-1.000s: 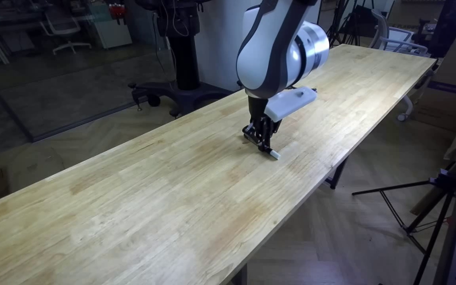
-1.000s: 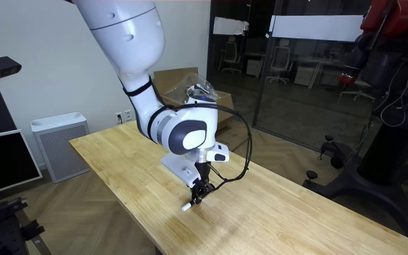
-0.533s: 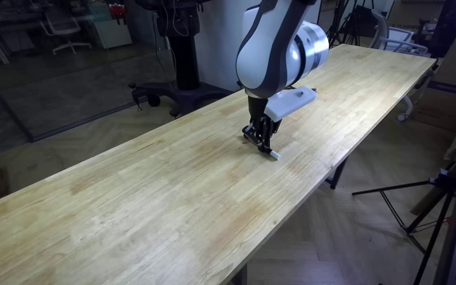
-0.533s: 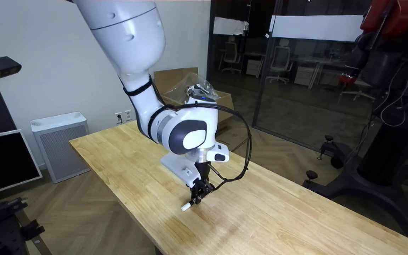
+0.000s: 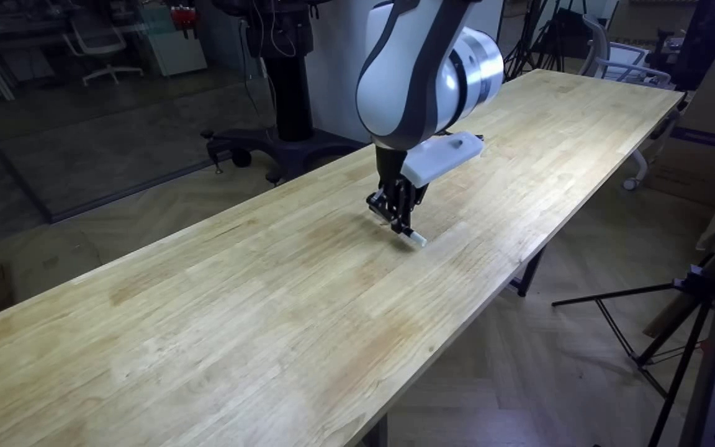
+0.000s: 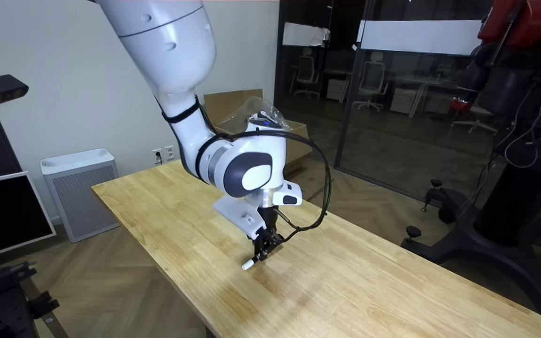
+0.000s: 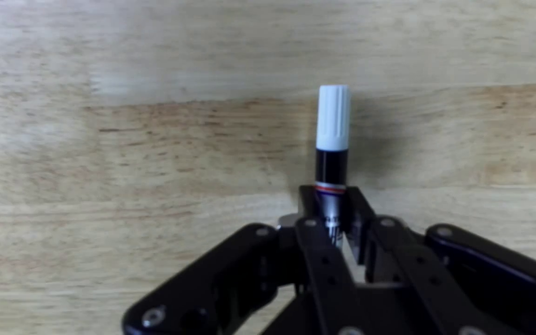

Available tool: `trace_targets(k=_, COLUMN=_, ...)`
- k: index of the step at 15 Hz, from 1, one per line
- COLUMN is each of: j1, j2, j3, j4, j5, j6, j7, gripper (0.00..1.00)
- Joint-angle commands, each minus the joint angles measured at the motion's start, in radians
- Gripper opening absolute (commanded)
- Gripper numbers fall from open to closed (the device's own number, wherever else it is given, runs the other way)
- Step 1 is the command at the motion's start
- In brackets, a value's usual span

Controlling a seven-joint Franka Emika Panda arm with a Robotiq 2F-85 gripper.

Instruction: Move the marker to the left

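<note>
White-capped, your slim marker (image 7: 331, 163), clamped in the claw (image 7: 331, 202), has moved higher in both exterior views over the wood-grained table (image 5: 239, 310).

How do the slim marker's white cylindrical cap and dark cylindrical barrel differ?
The white cylindrical cap shows no print; the dark cylindrical barrel carries a red stripe and printed marks.
The cap is ridged lengthwise; the barrel looks smooth.
The cap juts clear; the barrel is clamped in the black pincer.
Both line up along one slim marker.
</note>
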Motion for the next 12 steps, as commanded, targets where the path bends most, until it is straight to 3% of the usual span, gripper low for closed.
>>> trace_targets(k=1, j1=0.054, j2=-0.007, j3=-0.014, j4=0.066, j5=-0.019, j6=-0.055, j7=0.061, gripper=0.04)
trace_targets(k=8, j1=0.062, j2=0.056, j3=0.041, j4=0.223, j5=0.012, j6=-0.213, j7=0.063, gripper=0.04)
trace_targets(k=12, j1=0.072, j2=0.116, j3=0.047, j4=0.294, j5=0.013, j6=-0.211, j7=0.080, gripper=0.04)
